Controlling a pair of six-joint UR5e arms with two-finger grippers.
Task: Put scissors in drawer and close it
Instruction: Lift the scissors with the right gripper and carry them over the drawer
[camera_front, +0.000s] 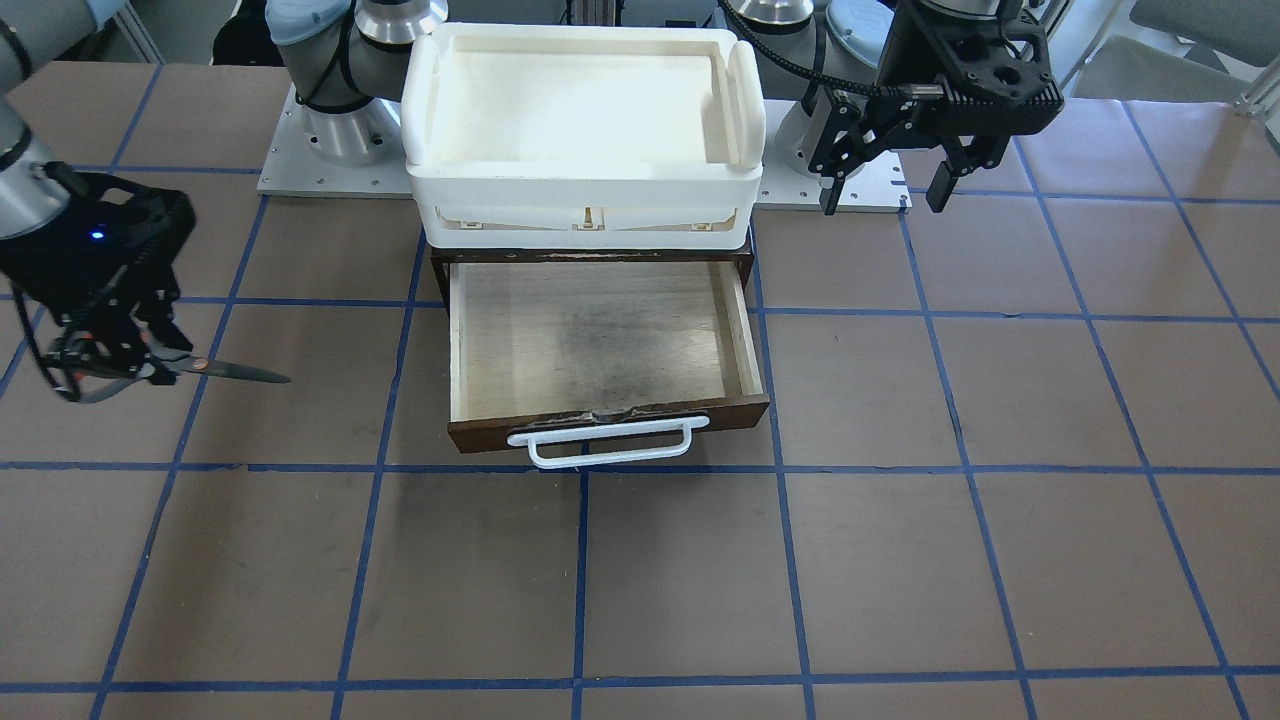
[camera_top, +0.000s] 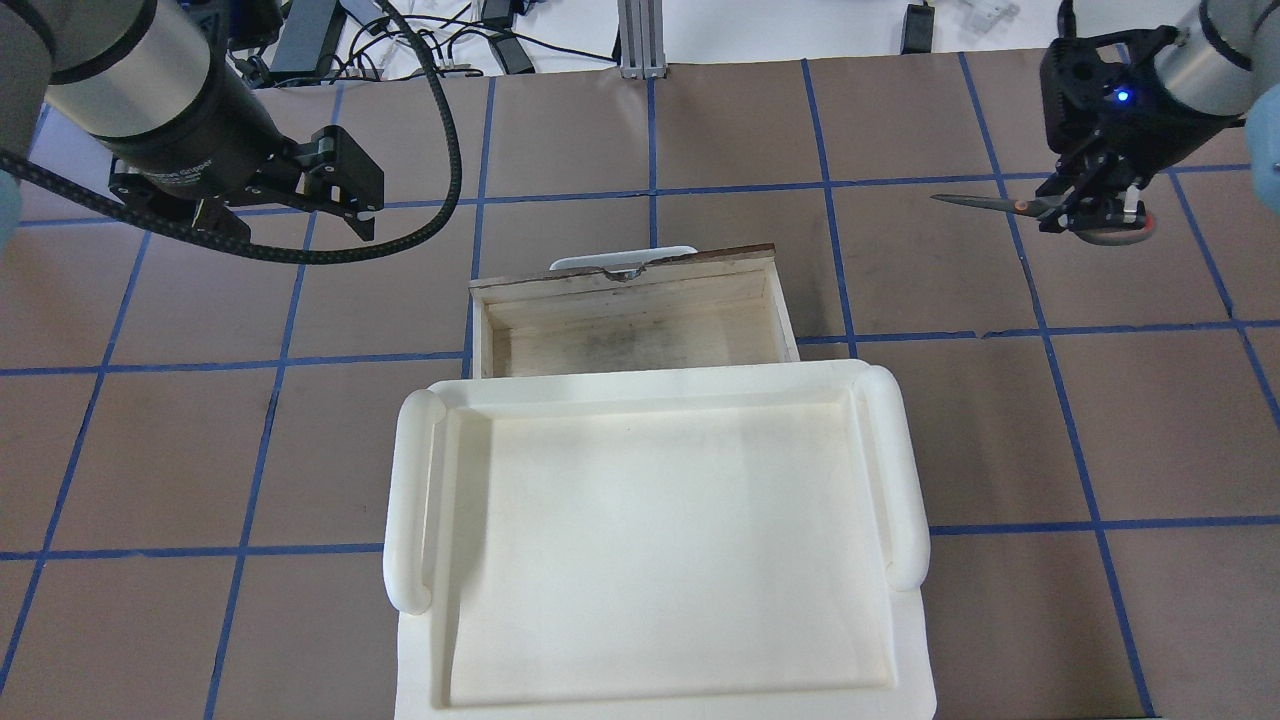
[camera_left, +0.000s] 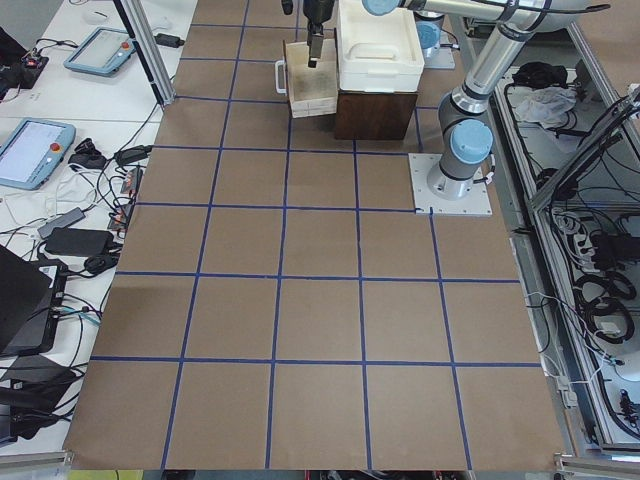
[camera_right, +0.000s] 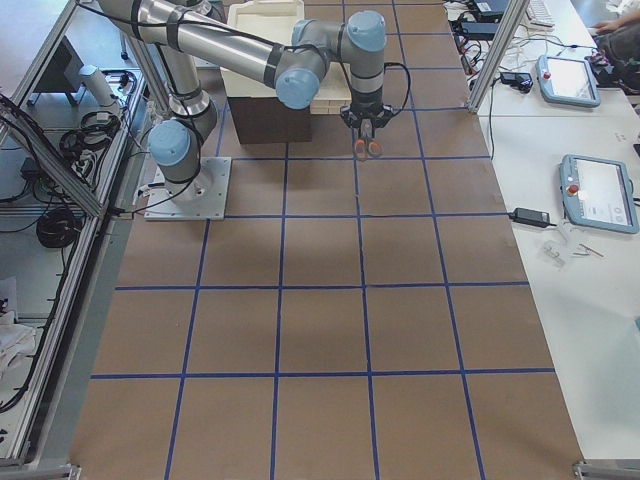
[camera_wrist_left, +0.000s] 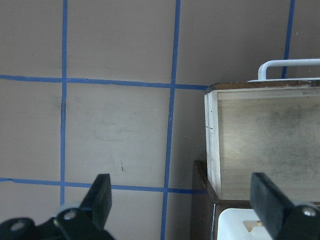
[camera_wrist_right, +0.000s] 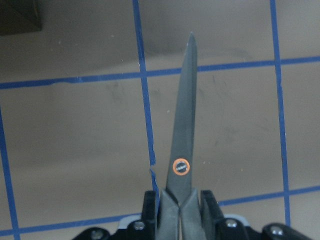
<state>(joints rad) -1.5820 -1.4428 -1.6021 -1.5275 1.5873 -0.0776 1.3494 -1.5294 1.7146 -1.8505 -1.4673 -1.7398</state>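
My right gripper (camera_front: 150, 365) is shut on the scissors (camera_front: 225, 371), held above the table with the dark blades pointing toward the drawer; they also show in the overhead view (camera_top: 990, 203) and the right wrist view (camera_wrist_right: 183, 145). The dark brown drawer (camera_front: 600, 345) stands pulled open with a pale plywood inside and a white bar handle (camera_front: 608, 440), empty. My left gripper (camera_front: 885, 190) is open and empty, hovering beside the drawer's side; its fingers (camera_wrist_left: 102, 197) frame the drawer corner (camera_wrist_left: 260, 140) in the left wrist view.
A white plastic tray (camera_front: 585, 130) sits on top of the brown cabinet, above the drawer. The brown table has blue tape grid lines. The arm bases (camera_front: 335, 130) stand behind the cabinet.
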